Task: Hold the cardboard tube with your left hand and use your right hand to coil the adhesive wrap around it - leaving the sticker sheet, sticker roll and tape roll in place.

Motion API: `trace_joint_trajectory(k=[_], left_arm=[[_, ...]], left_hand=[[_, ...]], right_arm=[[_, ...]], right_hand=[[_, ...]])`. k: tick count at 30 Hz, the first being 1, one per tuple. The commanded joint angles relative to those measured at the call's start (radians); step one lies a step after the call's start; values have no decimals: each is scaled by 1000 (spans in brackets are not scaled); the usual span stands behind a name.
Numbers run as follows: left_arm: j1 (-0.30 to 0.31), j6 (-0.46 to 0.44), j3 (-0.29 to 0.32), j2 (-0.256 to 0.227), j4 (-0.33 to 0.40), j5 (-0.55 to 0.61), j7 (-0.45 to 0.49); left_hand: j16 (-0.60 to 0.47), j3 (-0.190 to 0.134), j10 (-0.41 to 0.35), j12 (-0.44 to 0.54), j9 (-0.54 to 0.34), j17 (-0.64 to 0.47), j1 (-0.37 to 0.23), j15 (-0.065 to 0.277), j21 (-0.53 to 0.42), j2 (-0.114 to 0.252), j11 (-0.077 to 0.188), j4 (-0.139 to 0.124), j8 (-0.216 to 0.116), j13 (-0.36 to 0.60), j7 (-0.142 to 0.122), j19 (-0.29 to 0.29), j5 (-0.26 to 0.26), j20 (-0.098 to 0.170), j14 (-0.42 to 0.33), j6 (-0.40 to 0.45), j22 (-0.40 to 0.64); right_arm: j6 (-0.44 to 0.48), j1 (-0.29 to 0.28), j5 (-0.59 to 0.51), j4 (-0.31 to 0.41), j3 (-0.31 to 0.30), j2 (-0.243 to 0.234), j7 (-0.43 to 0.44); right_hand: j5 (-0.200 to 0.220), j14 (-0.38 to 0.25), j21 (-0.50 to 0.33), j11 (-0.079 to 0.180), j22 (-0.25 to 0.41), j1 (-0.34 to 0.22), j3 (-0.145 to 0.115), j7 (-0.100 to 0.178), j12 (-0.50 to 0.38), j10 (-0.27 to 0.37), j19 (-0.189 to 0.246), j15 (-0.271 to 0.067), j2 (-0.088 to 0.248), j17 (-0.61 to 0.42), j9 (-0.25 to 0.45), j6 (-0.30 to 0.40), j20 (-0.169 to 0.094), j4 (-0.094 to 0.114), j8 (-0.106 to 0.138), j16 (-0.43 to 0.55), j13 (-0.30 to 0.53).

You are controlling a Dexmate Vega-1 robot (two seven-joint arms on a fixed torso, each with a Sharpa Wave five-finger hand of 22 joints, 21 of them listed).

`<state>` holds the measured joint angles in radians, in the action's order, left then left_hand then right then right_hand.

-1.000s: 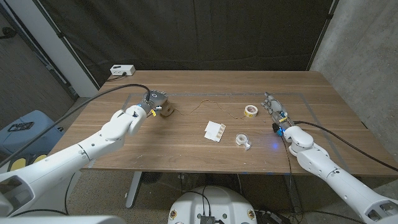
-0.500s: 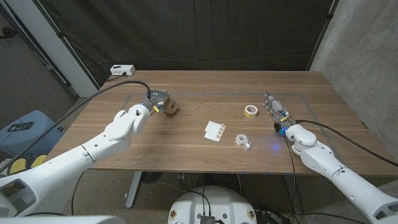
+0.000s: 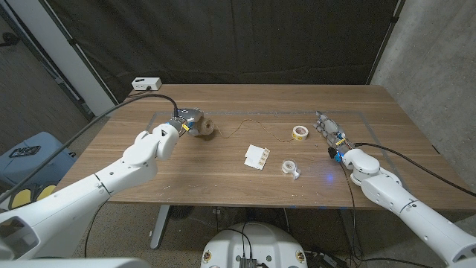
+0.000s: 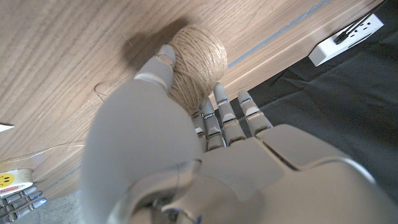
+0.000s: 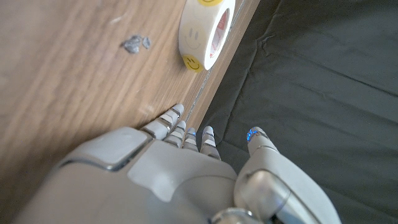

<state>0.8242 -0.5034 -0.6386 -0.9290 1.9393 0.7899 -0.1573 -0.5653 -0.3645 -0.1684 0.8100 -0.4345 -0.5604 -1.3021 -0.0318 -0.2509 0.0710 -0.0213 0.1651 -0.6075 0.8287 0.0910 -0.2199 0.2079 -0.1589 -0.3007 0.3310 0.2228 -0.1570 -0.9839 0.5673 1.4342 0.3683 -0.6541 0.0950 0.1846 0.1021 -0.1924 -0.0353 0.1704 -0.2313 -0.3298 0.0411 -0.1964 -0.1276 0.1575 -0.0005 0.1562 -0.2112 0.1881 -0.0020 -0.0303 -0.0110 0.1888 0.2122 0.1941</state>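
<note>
Here, in the head view, the left hand (image 3: 181, 123) closes on the twine-wound cardboard tube (image 3: 205, 127), well left of the sticker sheet (image 3: 256, 156); the holding step seems underway, and next the left hand will let go of the tube.

Left wrist view: fingers (image 4: 163, 65) curl around the tube.

Right wrist view: fingers (image 5: 171, 122) extended, holding nothing, near the smiley sticker roll (image 5: 205, 28).

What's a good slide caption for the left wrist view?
Left hand grips a twine-wound spool on the wooden table.
</note>
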Motion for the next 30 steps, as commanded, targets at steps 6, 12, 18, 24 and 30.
trace_joint_trajectory(k=[6,12,18,24,30], left_arm=[[-27,-39,-16,-12,37,-49,-41],[-50,-29,-29,-17,37,-61,-77],[-67,-6,-30,-31,43,-78,-106],[-75,11,-29,-42,49,-96,-135],[-79,11,-33,-46,54,-96,-155]], left_hand=[[-5,-25,-20,-4,-27,-2,-9,-2,-4,5,-1,-13,-4,-11,6,-9,11,0,-11,22,3],[33,-22,18,-39,-1,18,38,-18,2,-4,-10,-29,36,-38,-4,10,11,-2,31,-22,2],[109,-25,75,-91,37,69,95,-33,9,-15,-25,-38,98,-82,7,38,11,-3,95,-79,1],[150,-28,105,-127,61,100,129,-38,9,-19,-31,-42,133,-114,9,49,10,-3,123,-109,0],[173,-32,128,-154,77,119,147,-43,10,-18,-35,-42,155,-136,19,61,11,-5,135,-130,-1]], right_arm=[[1,-12,-1,21,-4,-15,-7],[0,-15,2,20,-4,-17,-11],[-5,-16,3,18,-5,-15,-15],[-7,-21,5,20,-6,-16,-15],[-8,-27,7,22,-8,-18,-13]], right_hand=[[3,5,-5,-2,4,7,-5,1,-5,-3,2,4,1,-5,4,4,3,3,6,5,4],[2,4,-5,-2,4,8,-5,1,-5,-2,2,5,1,-5,4,4,3,3,6,5,4],[3,3,-5,-1,4,8,-5,1,-5,-2,2,5,1,-5,4,4,4,4,6,6,4],[3,2,-5,-1,4,8,-6,1,-5,-2,2,6,1,-5,4,4,4,3,6,6,4],[3,1,-5,-2,4,8,-6,1,-6,-2,2,7,1,-5,4,5,4,3,6,6,5]])
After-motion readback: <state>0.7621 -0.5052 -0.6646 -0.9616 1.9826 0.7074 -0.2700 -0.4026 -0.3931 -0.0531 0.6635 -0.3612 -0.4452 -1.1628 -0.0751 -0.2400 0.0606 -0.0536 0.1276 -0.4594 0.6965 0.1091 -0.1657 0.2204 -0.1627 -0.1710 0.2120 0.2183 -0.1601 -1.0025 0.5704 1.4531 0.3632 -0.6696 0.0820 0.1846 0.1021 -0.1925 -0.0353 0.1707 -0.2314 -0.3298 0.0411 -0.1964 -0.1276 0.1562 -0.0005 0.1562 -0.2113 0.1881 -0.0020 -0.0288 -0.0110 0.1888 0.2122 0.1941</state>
